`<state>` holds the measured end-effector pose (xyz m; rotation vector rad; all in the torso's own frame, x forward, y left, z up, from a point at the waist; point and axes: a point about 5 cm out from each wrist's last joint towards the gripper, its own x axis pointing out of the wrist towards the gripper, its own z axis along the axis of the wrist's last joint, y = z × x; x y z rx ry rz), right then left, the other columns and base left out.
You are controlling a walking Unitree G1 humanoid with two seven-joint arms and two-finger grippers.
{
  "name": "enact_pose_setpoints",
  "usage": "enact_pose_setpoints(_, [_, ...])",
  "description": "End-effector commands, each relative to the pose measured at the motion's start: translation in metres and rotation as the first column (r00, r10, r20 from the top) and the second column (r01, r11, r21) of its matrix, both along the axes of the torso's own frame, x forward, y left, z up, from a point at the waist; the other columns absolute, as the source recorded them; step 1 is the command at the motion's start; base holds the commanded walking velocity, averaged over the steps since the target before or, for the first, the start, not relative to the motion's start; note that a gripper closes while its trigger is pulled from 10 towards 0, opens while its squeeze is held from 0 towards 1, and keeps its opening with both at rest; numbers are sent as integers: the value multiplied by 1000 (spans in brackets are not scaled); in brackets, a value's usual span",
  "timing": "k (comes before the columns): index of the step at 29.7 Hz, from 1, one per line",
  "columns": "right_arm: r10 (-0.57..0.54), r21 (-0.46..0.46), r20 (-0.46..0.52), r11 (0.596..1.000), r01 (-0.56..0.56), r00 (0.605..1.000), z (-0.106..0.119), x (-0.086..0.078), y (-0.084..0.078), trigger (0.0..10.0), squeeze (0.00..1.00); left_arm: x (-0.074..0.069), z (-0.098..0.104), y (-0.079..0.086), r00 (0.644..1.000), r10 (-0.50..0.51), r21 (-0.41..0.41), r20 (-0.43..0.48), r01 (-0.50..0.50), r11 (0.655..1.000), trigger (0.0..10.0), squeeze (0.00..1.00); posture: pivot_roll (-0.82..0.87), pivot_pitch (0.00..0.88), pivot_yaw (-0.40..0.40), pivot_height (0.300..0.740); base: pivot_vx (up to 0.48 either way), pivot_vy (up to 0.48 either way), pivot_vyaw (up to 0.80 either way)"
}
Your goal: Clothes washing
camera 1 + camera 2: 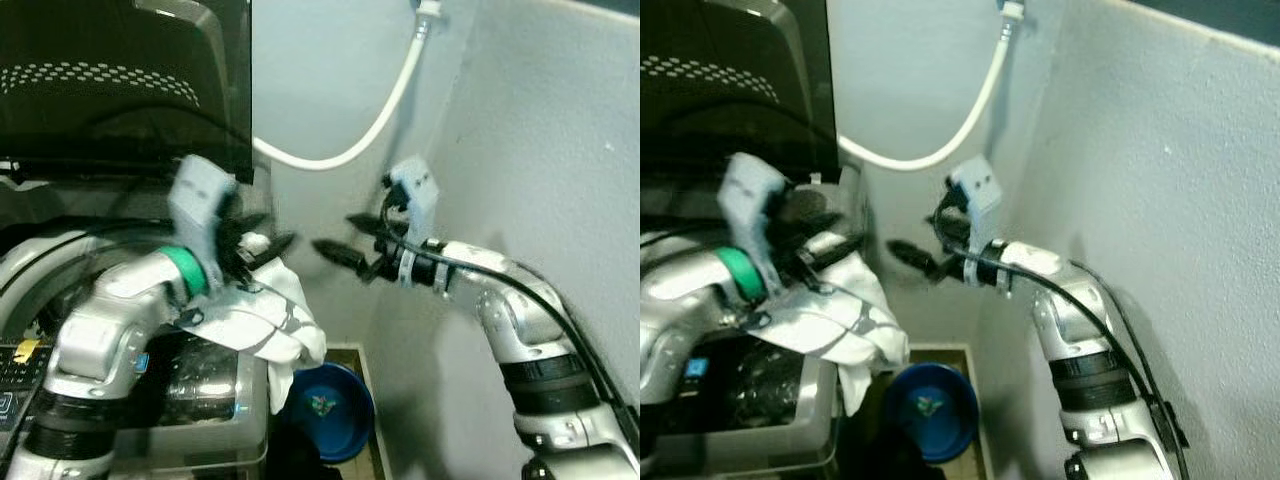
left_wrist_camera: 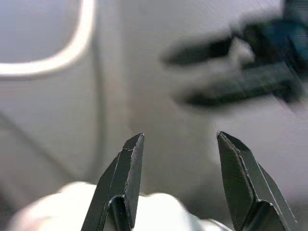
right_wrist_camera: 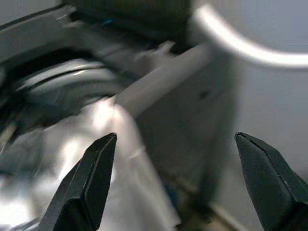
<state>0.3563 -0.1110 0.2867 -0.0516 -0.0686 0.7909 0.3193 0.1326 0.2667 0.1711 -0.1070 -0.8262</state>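
Washing machine [image 1: 150,420]: a top-loader with its dark lid [image 1: 120,80] raised; the drum opening looks dark, and what lies inside cannot be made out.
White garment [image 1: 275,325]: draped over the washing machine's right rim, hanging down its outer side, not inside the drum.
Blue basin [image 1: 335,410]: on the floor just right of the washing machine, below the hanging cloth; a small greenish mark shows inside, too small to identify.
White hose [image 1: 375,125]: curves from the wall corner down toward the back of the washing machine.
Left gripper [image 2: 178,178]: fingers spread apart, holding nothing; it sits just above the garment at the washing machine's right rim, forearm bent across the drum.
Right gripper [image 1: 340,240]: fingers wide apart and empty, held in the air right of the washing machine, pointing toward the garment, elbow bent beside the grey wall [image 1: 540,150].
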Motion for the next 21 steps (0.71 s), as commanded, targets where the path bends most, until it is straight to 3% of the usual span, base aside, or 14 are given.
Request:
enact_pose_setpoints(1, [-29,62,-9,998,29,1000,3,2,-9,10000,0,2,-16,3,995,-4,55,-101,10,998,10000,0,35,76,-17,740,0,0,0])
enact_pose_setpoints(5, [-9,69,-12,998,10,1000,3,-1,-12,10000,0,2,-33,10,980,15,137,-200,12,990,10000,0,37,80,-18,740,0,0,0])
enact_pose_setpoints(9, [-10,67,-14,998,11,1000,2,-1,-13,10000,0,2,-44,18,968,73,211,-241,-21,977,10000,0,38,82,-18,740,0,0,0])
enact_pose_setpoints(11, [-11,77,-13,997,12,1000,3,0,-12,10000,0,6,-47,32,964,169,292,-207,-104,951,10000,0,42,84,-20,740,0,0,0])
enact_pose_setpoints(16, [-11,88,-12,996,12,1000,3,1,-10,10000,0,12,-44,55,936,316,355,-158,-245,902,10000,0,45,87,-18,740,0,0,0])
enact_pose_setpoints(19, [-9,94,-12,995,10,1000,4,1,-9,10000,0,12,-48,78,881,447,391,-158,-360,847,10000,0,45,92,-11,740,0,0,0])
enact_pose_setpoints(21, [-8,95,-13,995,9,1000,4,1,-9,10000,0,10,-50,84,865,474,399,-166,-380,834,10000,0,44,91,-9,740,0,0,0])
